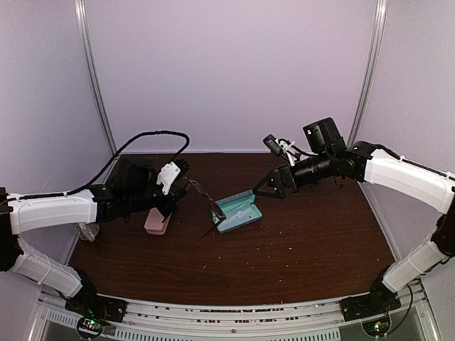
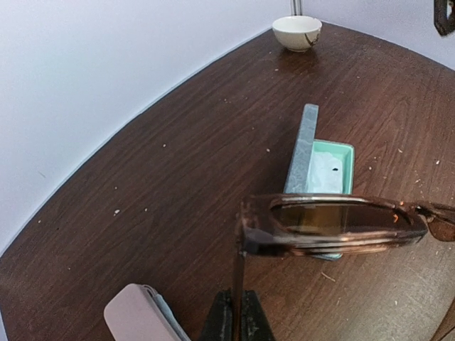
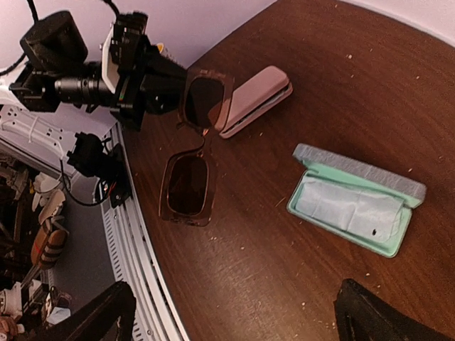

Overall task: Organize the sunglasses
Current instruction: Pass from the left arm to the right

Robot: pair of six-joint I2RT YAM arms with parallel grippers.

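From above, the left fingers pinch the sunglasses and hold them up off the bench, between the pink case and the open case. The right fingers hang spread wide just beyond the open case, holding nothing.

In the left wrist view, the fingers are pressed onto one thin temple only, with the chunky front frame sticking out far from the pinch. That looks like the weak spot to me. The frame could swing or slip and land on the bench instead of in the case. The case lid stands up along one long side, so a careless lowering might catch it and shove the case. A bowl sits well apart.

In the right wrist view, both fingers sit wide at the bottom corners. The glasses look unfolded, and a cloth lies in the tray. Set down sprawled like that, they may bunch the cloth and keep the lid from closing.
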